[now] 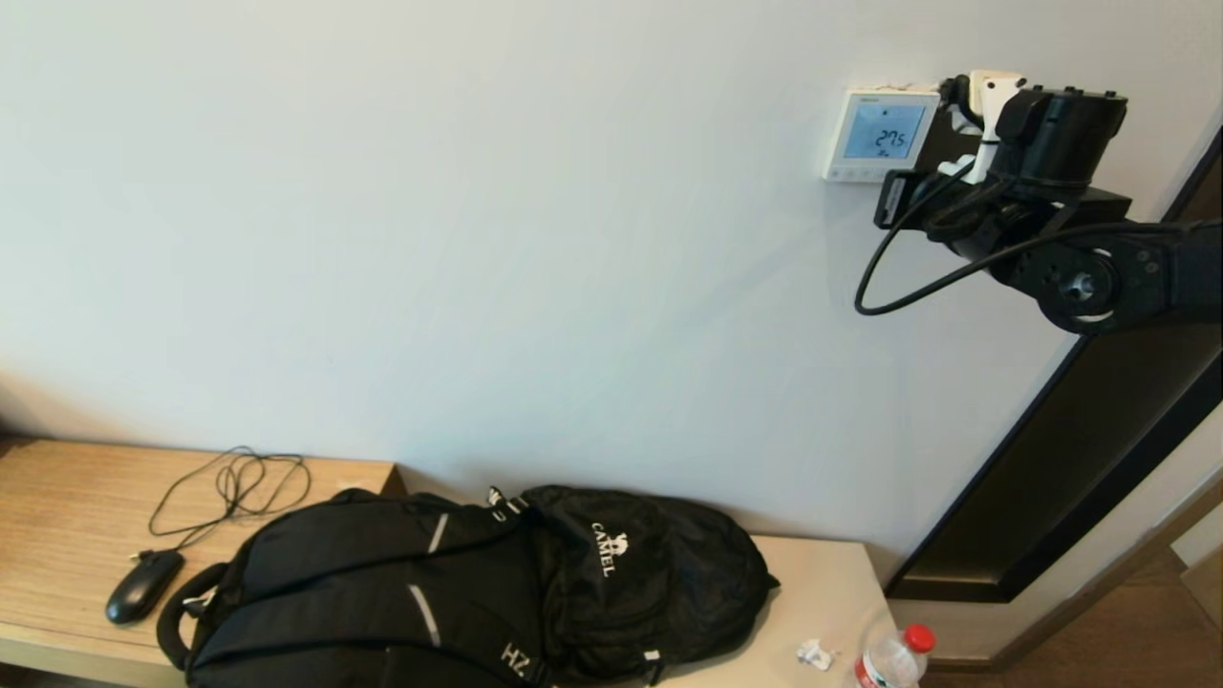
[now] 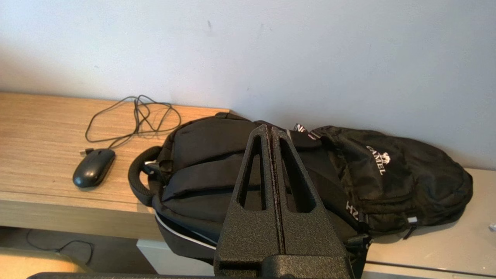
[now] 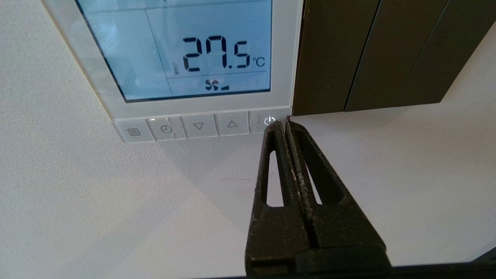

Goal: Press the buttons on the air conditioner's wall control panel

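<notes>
The white wall control panel (image 1: 879, 134) hangs high on the wall at the right, and its light-blue screen (image 3: 186, 50) reads 27.5 °C. The buttons (image 3: 198, 126) form a pale strip under the screen, with the power button (image 3: 267, 121) at the end nearest the dark plate. My right gripper (image 3: 284, 123) is shut and empty. Its tips are at the panel's lower corner, over the edge of the power button; I cannot tell if they touch it. My left gripper (image 2: 270, 130) is shut and empty, held back, facing the black backpack (image 2: 310, 174).
A dark brown plate (image 3: 368, 54) adjoins the panel on the wall. Below, a wooden desk (image 1: 57, 497) holds part of the backpack (image 1: 478, 592) and a black mouse (image 1: 143, 585) with a loose cable; the rest of the backpack and a red-capped bottle (image 1: 893, 659) are on the pale surface to the right. A dark door frame (image 1: 1070, 459) runs down the right.
</notes>
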Robot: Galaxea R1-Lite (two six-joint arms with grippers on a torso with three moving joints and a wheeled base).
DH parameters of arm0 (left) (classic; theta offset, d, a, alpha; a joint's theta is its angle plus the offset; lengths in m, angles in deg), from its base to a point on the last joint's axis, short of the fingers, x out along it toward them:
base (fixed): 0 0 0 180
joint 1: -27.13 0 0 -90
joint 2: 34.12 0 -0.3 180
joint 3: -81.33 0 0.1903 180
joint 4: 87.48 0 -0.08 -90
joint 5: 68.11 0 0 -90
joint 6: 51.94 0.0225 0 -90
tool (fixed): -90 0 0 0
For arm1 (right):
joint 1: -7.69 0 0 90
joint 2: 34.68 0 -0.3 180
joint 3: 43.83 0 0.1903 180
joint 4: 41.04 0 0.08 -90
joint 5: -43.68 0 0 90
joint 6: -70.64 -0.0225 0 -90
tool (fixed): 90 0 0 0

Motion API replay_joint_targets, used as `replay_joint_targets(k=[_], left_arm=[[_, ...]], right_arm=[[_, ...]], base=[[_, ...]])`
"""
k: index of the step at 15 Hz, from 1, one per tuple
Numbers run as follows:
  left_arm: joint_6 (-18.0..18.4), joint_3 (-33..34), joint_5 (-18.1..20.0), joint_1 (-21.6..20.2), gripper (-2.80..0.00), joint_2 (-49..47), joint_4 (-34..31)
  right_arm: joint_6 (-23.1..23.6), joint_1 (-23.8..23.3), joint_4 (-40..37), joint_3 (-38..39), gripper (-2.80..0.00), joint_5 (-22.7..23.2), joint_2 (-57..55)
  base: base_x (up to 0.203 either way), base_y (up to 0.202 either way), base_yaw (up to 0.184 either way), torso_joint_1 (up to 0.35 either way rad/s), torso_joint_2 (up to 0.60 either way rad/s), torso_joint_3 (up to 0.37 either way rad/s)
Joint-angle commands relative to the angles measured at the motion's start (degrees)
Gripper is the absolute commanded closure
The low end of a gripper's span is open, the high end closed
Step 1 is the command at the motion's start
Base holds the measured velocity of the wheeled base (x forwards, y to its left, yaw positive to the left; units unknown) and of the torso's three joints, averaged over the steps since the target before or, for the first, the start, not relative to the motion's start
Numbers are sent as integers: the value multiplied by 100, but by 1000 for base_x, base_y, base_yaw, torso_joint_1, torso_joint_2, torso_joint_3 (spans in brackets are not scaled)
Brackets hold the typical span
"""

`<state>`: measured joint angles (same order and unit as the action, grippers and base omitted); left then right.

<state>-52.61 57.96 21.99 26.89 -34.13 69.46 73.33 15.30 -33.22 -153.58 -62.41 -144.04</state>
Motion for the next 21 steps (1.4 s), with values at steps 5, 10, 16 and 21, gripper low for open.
replay_joint_targets(k=[5,10,16,21], left_arm=[[-3,0,-1,-2,0,1,-4],[-3,0,-1,-2,0,1,5],[-3,0,-1,-2,0,10,5],[-3,0,-1,-2,0,1,5]], right_arm=[[3,-5,28,-63,0,-8,-86],[-15,30,27,37,0,-17,84],[15,15,-48,522,0,-27,1326],[202,-157,-423,1123,0,-96,2458]], base=[[0,0,0,0,0,0],[0,0,0,0,0,0],[0,0,0,0,0,0],[0,0,0,0,0,0]])
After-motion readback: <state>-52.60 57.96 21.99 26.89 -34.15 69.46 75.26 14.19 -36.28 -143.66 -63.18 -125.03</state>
